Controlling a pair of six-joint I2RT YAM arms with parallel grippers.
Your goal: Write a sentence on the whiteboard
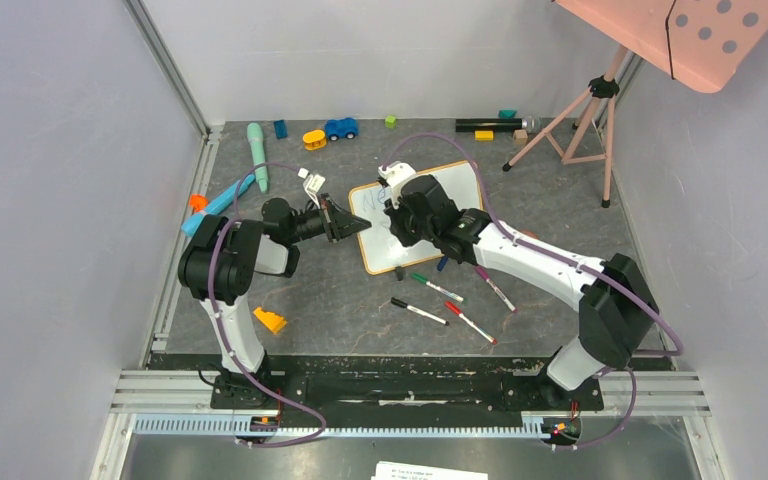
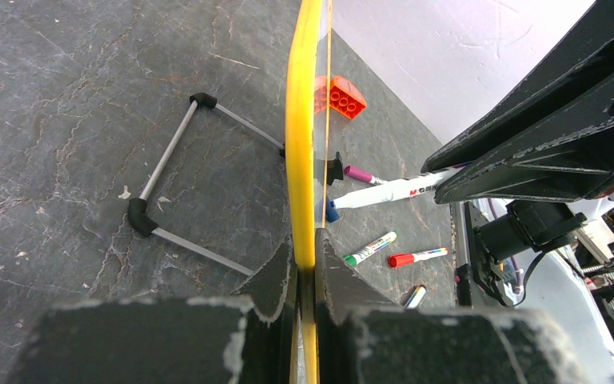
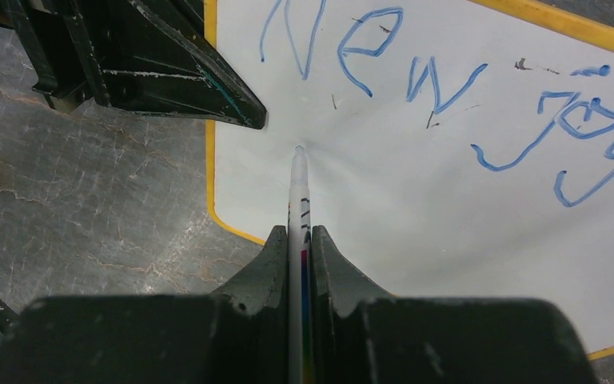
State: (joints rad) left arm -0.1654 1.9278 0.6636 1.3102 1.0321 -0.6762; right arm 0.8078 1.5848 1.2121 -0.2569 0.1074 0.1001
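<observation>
The whiteboard [image 1: 465, 185] with a yellow-orange frame lies tilted on the table in the top view. My left gripper [image 1: 358, 226] is shut on its left edge; the frame [image 2: 301, 144] runs edge-on between the jaws in the left wrist view. My right gripper [image 1: 400, 222] is shut on a marker [image 3: 297, 200], whose tip touches the board [image 3: 464, 240] below the blue words "New joy" [image 3: 448, 88]. No second line of writing shows.
Several capped markers [image 1: 438, 289] lie in front of the board; green and red ones [image 2: 372, 248] show in the left wrist view. An orange brick [image 2: 340, 96], toys along the back wall [image 1: 340, 128], a pink tripod [image 1: 585, 115] and an orange piece [image 1: 269, 320] stand around.
</observation>
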